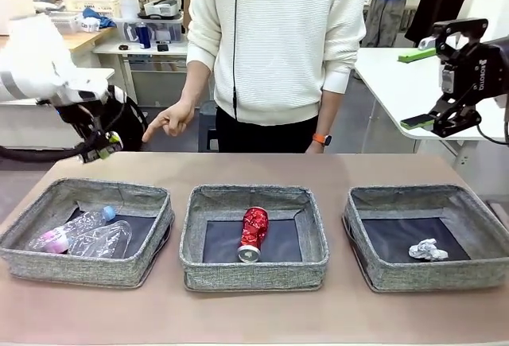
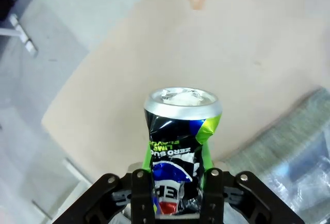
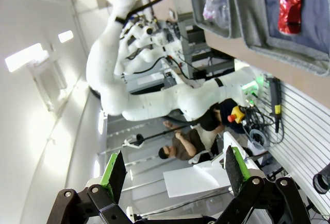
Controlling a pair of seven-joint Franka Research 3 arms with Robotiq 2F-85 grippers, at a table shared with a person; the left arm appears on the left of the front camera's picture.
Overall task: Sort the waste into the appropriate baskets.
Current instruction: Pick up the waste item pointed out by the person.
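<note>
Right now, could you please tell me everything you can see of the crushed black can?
The crushed black can is held between the fingers of the left gripper, which clamp its lower part. It looks like thin metal, dented and creased, black with blue, lime-green and white print. Its silver top rim is tilted up toward the wrist camera, with the tan table beneath. It hangs in the air near a grey basket, touching nothing but the fingers.
</note>
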